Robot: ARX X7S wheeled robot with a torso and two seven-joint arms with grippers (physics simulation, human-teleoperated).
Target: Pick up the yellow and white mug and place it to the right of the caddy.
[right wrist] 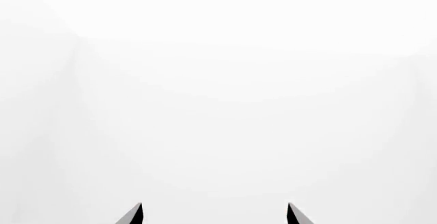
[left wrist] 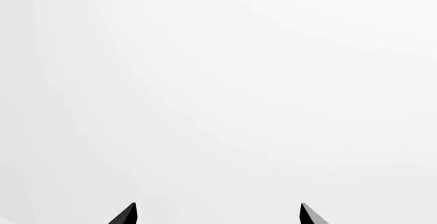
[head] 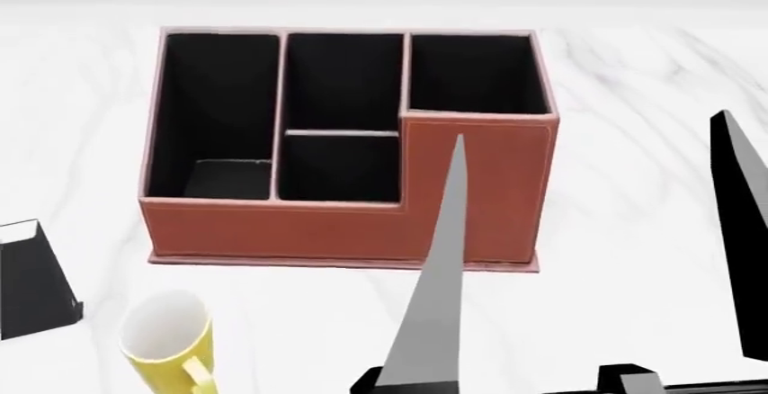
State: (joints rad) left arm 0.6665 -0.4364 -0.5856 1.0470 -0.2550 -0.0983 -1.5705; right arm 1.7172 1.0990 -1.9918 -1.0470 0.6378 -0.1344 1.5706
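Left wrist view: the left tool (left wrist: 218,215) is spread wide and empty, only blank white ahead.

Head view: the small yellow mug with white inside (head: 172,343) stands upright on the white marble tabletop (head: 636,205), near the front left corner of the reddish-brown leather-look caddy (head: 360,232), not touching it.

Right wrist view: the right tool (right wrist: 214,215) is likewise wide open, holding nothing.

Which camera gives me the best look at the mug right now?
The head view. The yellow and white mug stands upright on the table there, in front of the caddy, near its left corner. Both wrist views show only blank white beyond their fingertips, no mug.
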